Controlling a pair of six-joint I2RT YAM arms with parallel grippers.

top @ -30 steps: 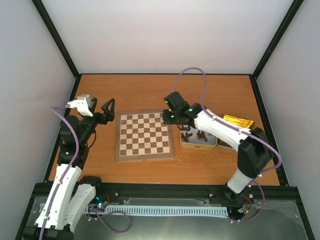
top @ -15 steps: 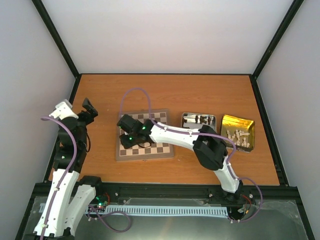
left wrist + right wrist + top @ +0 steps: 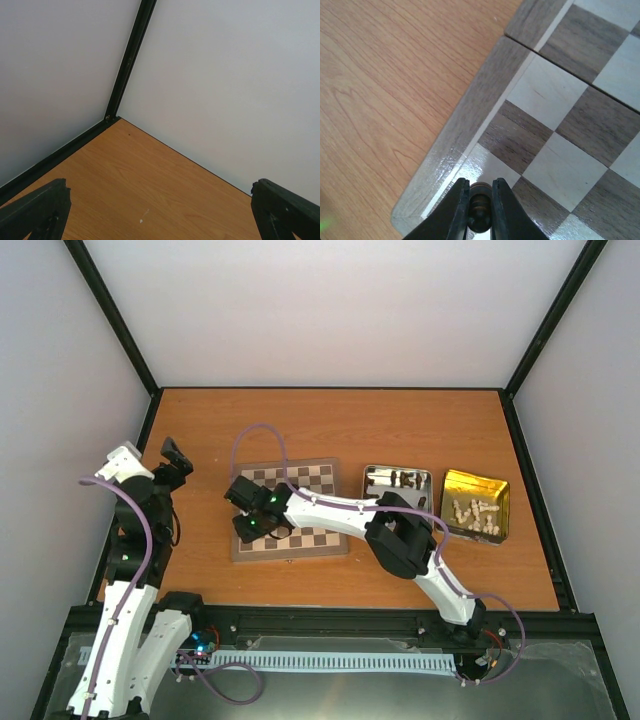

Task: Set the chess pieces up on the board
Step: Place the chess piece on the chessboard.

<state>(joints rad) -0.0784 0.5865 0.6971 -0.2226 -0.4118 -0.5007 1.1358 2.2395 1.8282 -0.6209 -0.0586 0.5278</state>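
The board (image 3: 322,478) lies in the middle of the table, and I see no piece standing on its visible squares. My right gripper (image 3: 251,524) hangs over the board's near left corner, shut on a dark brown chess piece (image 3: 480,204). In the right wrist view the gripper (image 3: 480,187) pinches that piece just above the board (image 3: 555,155) near its corner. My left gripper (image 3: 171,460) is open at the table's left edge, away from the board. In its wrist view the left gripper (image 3: 160,215) faces the bare far left corner, with nothing between its fingers (image 3: 36,210).
A silver tin (image 3: 397,480) with dark pieces stands right of the board. Further right, a gold tin (image 3: 476,508) holds cream pieces (image 3: 474,512). Black frame posts and pale walls close in the table on three sides.
My right arm swung from the silver tin across the board to its near left corner, carrying the dark piece. My left arm drew back toward the left edge.
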